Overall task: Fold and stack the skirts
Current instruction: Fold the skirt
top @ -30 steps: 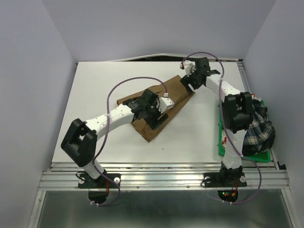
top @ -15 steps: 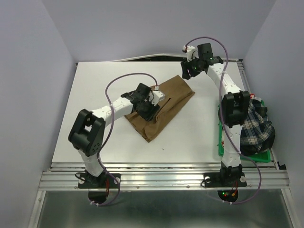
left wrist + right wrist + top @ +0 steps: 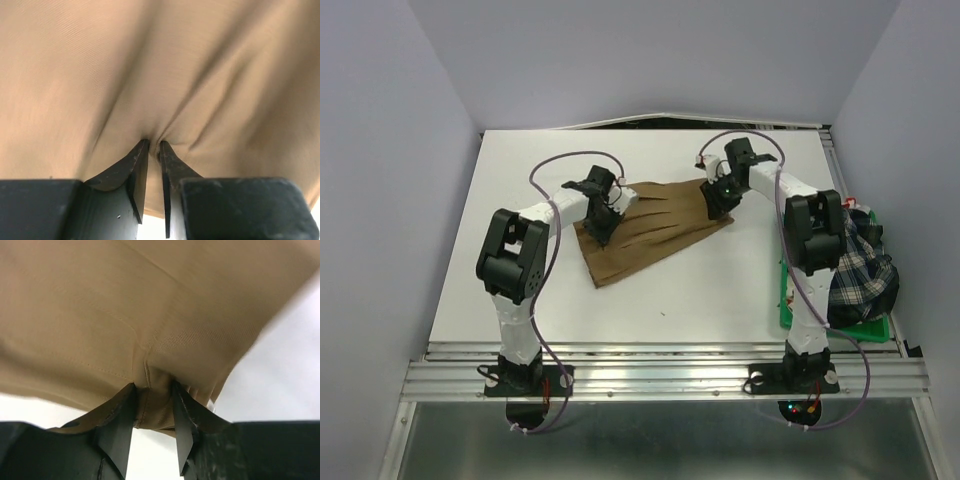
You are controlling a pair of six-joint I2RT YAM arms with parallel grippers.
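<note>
Gripping tan skirt (image 3: 650,232), left pincer (image 3: 154,143) at one end, right pincer (image 3: 152,386) opposite

I am looking down on the whole table (image 3: 720,290) from overhead; both wrist cameras are peering very close at its tan skirt (image 3: 650,235).

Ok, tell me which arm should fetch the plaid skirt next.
Right. The plaid skirt lies on the green tray beside that arm's base. The right gripper and left gripper both pinch the brown skirt, so the right must let go first.
</note>
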